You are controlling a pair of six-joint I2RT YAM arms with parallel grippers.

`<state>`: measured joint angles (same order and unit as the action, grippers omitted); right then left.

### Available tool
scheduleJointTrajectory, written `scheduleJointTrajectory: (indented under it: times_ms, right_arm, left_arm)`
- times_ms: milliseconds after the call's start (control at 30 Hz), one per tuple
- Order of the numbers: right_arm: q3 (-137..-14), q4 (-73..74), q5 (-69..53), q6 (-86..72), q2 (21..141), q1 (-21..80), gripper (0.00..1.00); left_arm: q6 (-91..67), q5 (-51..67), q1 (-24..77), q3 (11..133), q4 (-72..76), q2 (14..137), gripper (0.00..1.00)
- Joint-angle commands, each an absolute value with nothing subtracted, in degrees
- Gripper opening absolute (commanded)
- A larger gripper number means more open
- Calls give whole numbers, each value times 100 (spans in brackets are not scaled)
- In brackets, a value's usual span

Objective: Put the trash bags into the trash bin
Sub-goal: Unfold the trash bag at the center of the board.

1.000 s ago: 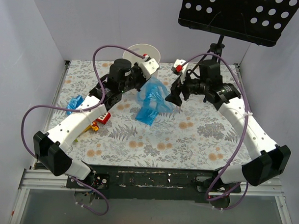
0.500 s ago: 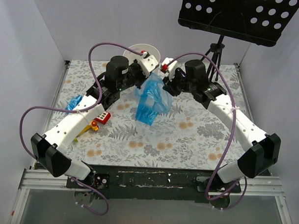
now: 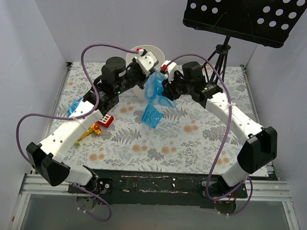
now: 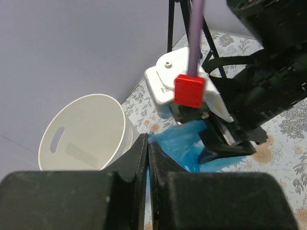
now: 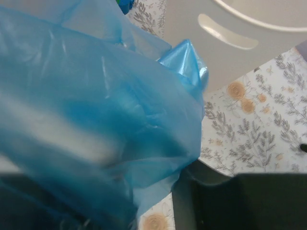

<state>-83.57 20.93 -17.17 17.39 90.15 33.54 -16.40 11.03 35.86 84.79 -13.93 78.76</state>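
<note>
Left tool (image 3: 147, 83) clamps the trash bag (image 3: 155, 92) beside the trash bin (image 3: 154, 51); right tool's (image 3: 166, 89) hold I cannot tell. Next, grip the bag with the right tool and let go with the left.

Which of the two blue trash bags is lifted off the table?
The trash bag hanging from the shut left gripper, in front of the trash bin. The other trash bag lies on the table at the far left.
</note>
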Motion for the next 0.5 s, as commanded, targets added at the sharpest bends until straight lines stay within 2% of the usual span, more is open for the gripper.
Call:
scheduleJointTrajectory:
  times_ms: [0,33,100,133,167,200,267,300,467]
  right_arm:
    - [-8815,1749,-1555,1495,9123,3305,21]
    - [-8850,1775,-1538,1451,9106,3279,4]
    - [-8947,1863,-1529,1363,9088,3243,1]
    - [-8973,1915,-1616,1293,9062,3200,1]
    - [-9008,1960,-1730,1188,9027,3138,1]
    - [-9061,2038,-1758,1021,9009,3094,1]
    - [-9114,2118,-1801,557,8956,2989,1]
    - [-9114,2127,-1915,406,8939,2927,1]
    - [-9070,2031,-2074,35,8859,2848,1]
  left_arm:
    - [-1670,1082,3604,8429,-1204,7585,0]
    - [-1653,951,3612,8385,-1213,7568,0]
    - [-1661,617,3604,8262,-1178,7567,0]
    - [-1766,380,3612,8210,-1186,7567,18]
    - [-2036,108,3604,8165,-1134,7559,44]
    - [-2317,-147,3569,8095,-1108,7541,65]
    - [-3003,-89,3464,7868,-1160,7427,91]
    - [-3223,-1,3437,7649,-1125,7279,98]
    - [-4139,395,3428,6645,-475,6680,98]
